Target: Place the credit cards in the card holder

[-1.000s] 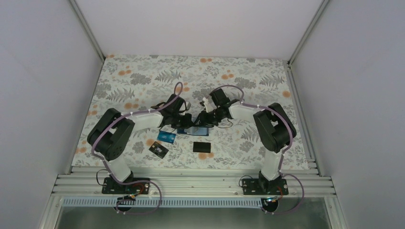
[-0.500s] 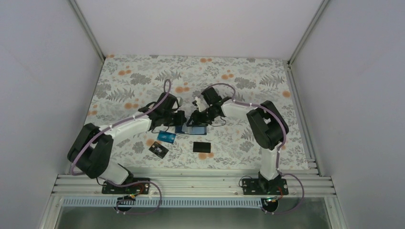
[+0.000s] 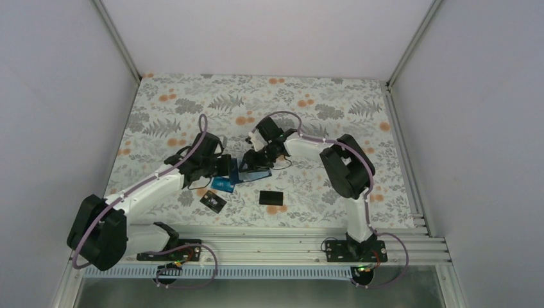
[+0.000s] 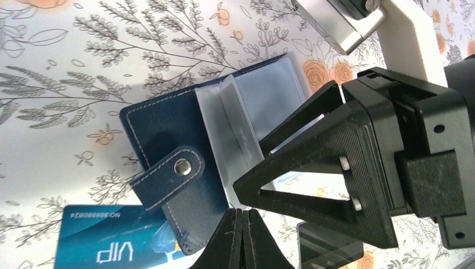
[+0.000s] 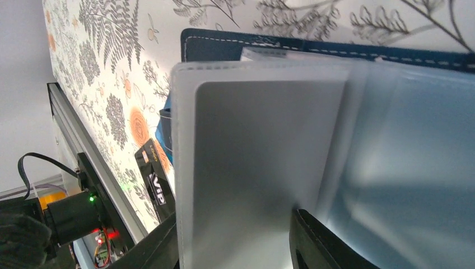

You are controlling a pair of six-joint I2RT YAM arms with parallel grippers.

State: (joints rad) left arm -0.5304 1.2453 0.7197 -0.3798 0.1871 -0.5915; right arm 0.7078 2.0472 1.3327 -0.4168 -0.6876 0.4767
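Right wrist: right gripper [image 5: 235, 232] half open, straddling a clear sleeve [image 5: 263, 157] of the card holder [image 5: 235, 43]; left gripper [image 4: 242, 227] pinched shut beside it.

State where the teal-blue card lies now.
Top view: the teal-blue card lies left of centre, one end under the open card holder's strap, a marked black card just nearer the robot.

Overhead; wrist views sharing card holder [image 4: 162, 134]

Teal card [image 4: 101, 245] partly off-frame.
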